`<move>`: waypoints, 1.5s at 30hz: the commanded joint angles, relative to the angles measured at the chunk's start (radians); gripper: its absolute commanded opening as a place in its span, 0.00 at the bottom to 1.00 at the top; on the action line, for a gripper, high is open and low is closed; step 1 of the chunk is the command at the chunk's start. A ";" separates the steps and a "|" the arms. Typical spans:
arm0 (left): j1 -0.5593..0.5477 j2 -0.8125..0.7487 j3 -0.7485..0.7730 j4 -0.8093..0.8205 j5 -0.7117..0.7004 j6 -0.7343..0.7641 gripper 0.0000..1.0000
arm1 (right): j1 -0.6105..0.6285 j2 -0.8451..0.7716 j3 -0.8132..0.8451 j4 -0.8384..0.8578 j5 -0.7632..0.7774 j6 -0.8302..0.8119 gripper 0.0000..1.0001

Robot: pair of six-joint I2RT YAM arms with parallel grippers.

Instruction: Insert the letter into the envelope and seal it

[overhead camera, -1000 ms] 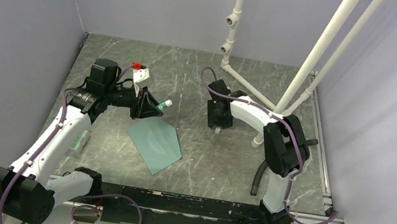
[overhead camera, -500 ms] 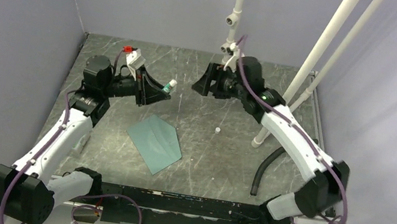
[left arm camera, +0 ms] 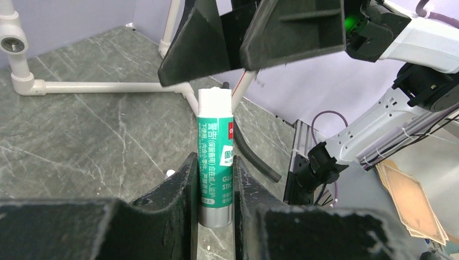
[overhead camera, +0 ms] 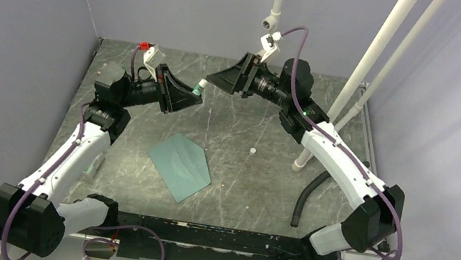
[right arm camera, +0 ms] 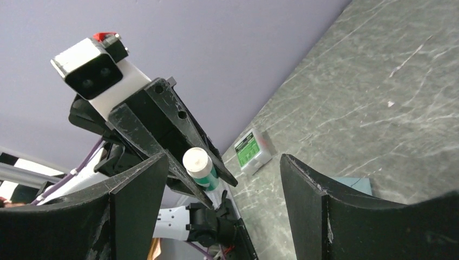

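The teal envelope lies flat on the table, flap open, between the arms; a corner shows in the right wrist view. No letter shows on the table. My left gripper is raised above the table and shut on a green glue stick with a white cap, seen upright between my fingers. My right gripper is open, also raised, facing the stick's cap, which lies just beyond and between its fingers.
A small white cap lies on the table right of the envelope. A green-and-white packet lies near the left wall. White pipes and a black hose stand at right. Tan bordered sheets lie off the table.
My right arm swung up from the table centre and turned toward the left gripper. My left gripper lifted the glue stick higher and farther back.
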 commanded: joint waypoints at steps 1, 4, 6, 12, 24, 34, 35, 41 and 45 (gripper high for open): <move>-0.006 -0.019 0.030 0.016 -0.051 -0.007 0.02 | 0.030 0.015 0.047 0.062 -0.052 0.003 0.77; -0.006 -0.029 0.013 0.049 -0.059 -0.041 0.03 | 0.055 0.033 0.048 0.069 -0.042 0.003 0.72; -0.007 -0.034 0.007 0.073 -0.052 -0.058 0.02 | 0.070 0.054 0.078 0.047 -0.045 -0.003 0.68; -0.006 -0.025 0.044 0.065 -0.002 -0.064 0.02 | 0.111 0.074 0.119 -0.015 0.037 -0.013 0.54; -0.007 -0.062 0.059 0.038 -0.005 -0.102 0.43 | 0.112 0.054 0.104 -0.008 0.059 -0.027 0.00; -0.006 -0.057 0.164 -0.166 0.019 -0.090 0.67 | 0.104 0.091 0.215 -0.165 -0.194 -0.219 0.00; -0.006 -0.047 0.162 -0.162 0.033 -0.099 0.65 | 0.103 0.093 0.213 -0.155 -0.204 -0.208 0.00; -0.006 -0.024 0.144 -0.150 0.052 -0.121 0.56 | 0.104 0.107 0.214 -0.132 -0.209 -0.167 0.00; -0.006 -0.027 0.120 -0.180 0.063 -0.066 0.55 | 0.104 0.117 0.216 -0.124 -0.218 -0.142 0.00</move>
